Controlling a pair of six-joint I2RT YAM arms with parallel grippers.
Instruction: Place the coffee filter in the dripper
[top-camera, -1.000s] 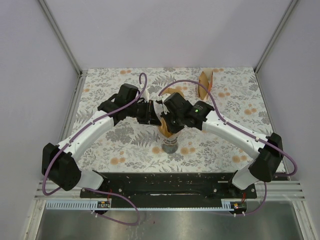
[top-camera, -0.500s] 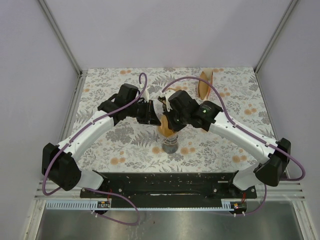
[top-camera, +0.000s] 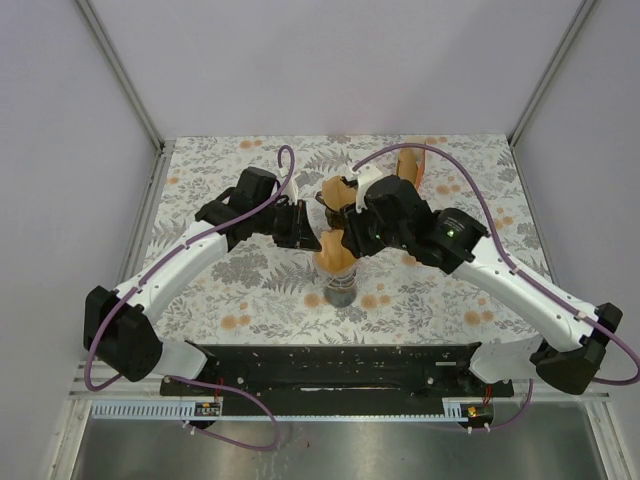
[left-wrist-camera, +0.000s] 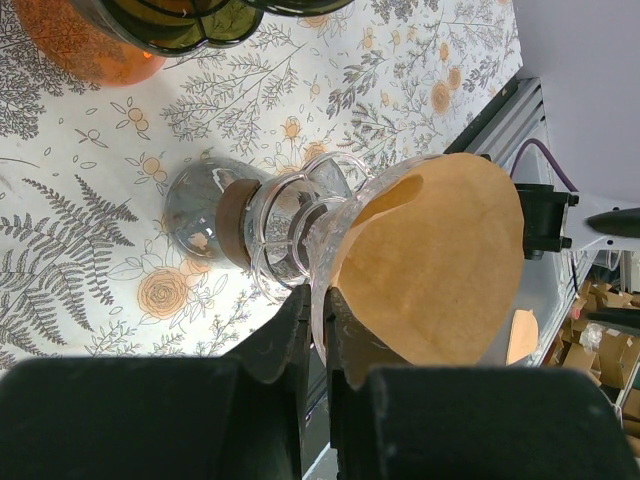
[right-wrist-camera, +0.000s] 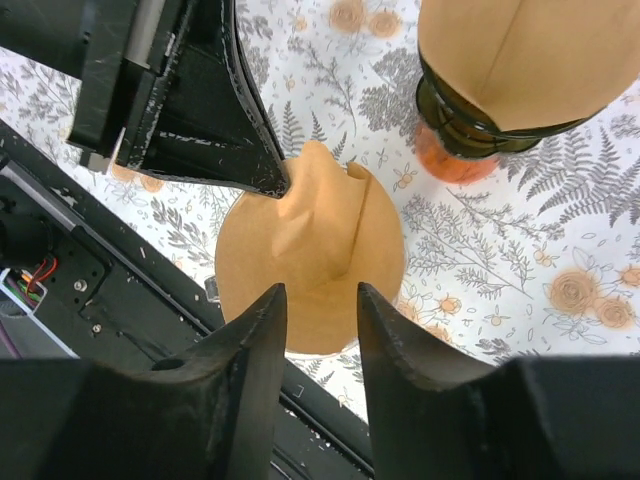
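The brown paper coffee filter (right-wrist-camera: 310, 250) sits open inside the clear dripper (left-wrist-camera: 330, 215), which stands on a glass carafe (left-wrist-camera: 200, 215). In the top view the filter (top-camera: 335, 258) is at the table's middle. My left gripper (left-wrist-camera: 318, 300) is shut on the dripper's clear rim, with the filter's edge just beside its fingers. Directly above the filter, my right gripper (right-wrist-camera: 320, 292) hangs open with nothing between its fingers. From above, the left gripper (top-camera: 312, 238) and the right gripper (top-camera: 345, 238) meet over the dripper.
A dark holder with a stack of brown filters (right-wrist-camera: 520, 60) stands on an orange base just behind the dripper, also seen as the holder (top-camera: 340, 190). More brown filters (top-camera: 410, 160) stand at the back right. The black mounting rail (top-camera: 340, 365) runs along the near edge.
My right gripper has opened and let go of the filter, which now rests in the dripper. The right arm has swung out to the right. The left gripper has kept its hold.
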